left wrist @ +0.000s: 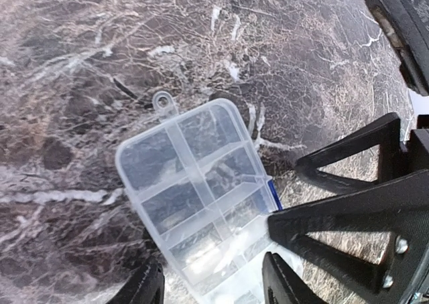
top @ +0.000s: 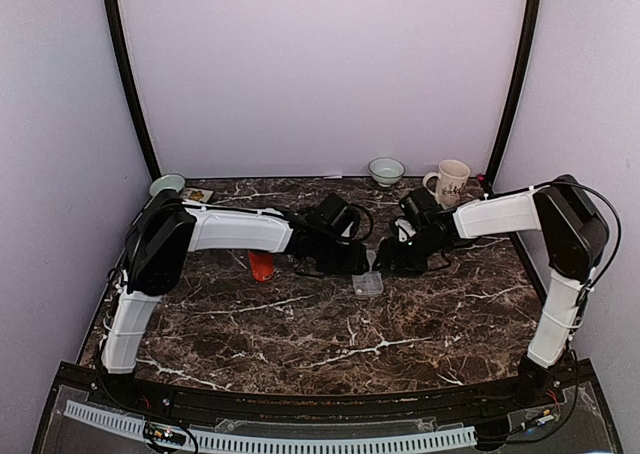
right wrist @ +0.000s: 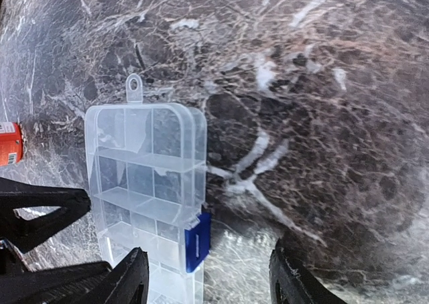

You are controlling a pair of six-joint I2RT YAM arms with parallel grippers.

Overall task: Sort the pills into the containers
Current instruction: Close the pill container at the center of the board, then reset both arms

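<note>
Left wrist view: the clear organiser box [left wrist: 194,183] lies flat on the bench [left wrist: 80,63], one end between the left tool's [left wrist: 213,284] fingers. Whether they press it I cannot tell. The right tool [right wrist: 211,280] stands open by the blue latch [right wrist: 196,240]. So crowded, the tools could clash or skid the light box.

Left arm [top: 240,229]: rises from its base, elbow high, white forearm reaching inward; left gripper [top: 345,264] pitched downward, jaws parted, both fingers showing at the bottom of its wrist view; right arm [top: 495,214] mirrors it, elbow high, forearm angled inward; right gripper [top: 395,259] pitched downward, jaws standing wide apart; the two grippers face each other, fingertips just beside one another.
</note>
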